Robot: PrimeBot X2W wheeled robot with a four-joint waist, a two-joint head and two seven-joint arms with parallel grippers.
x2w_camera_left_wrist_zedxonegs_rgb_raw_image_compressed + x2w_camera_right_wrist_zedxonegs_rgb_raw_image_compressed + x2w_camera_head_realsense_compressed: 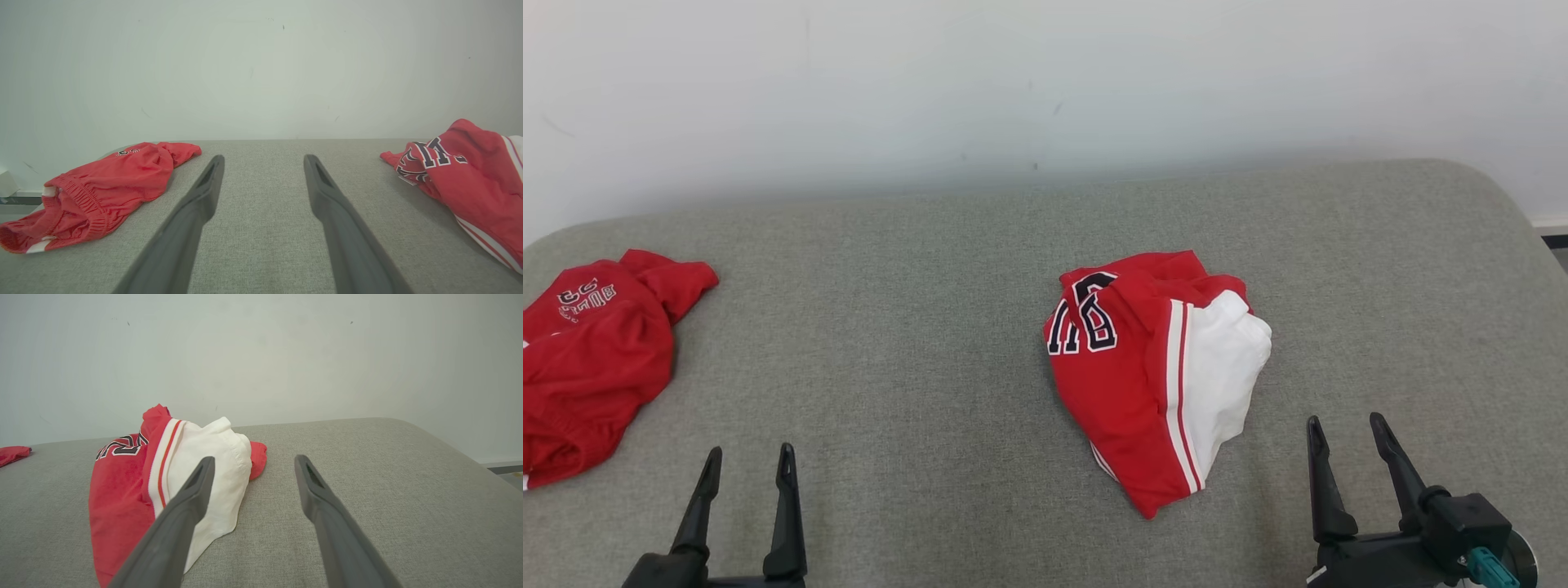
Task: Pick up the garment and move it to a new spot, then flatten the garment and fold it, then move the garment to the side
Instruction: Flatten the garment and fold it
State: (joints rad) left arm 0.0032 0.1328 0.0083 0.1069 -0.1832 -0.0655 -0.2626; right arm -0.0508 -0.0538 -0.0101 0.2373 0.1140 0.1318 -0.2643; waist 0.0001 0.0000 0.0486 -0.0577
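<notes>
Red garment (pixel 1131 392) bears navy block lettering (pixel 1082 322) (creased, unreadable).

Bare room (grey pad (pixel 915 367), white wall (pixel 1013 82))

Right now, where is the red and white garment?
In the head view the red and white garment lies on the grey surface, right of centre, just ahead and left of the right gripper.

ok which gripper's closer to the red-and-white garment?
Right. The right gripper sits open just off the white side of the red-and-white garment, not touching. The left gripper is open far across the grey surface, nearer the all-red garment.
</notes>
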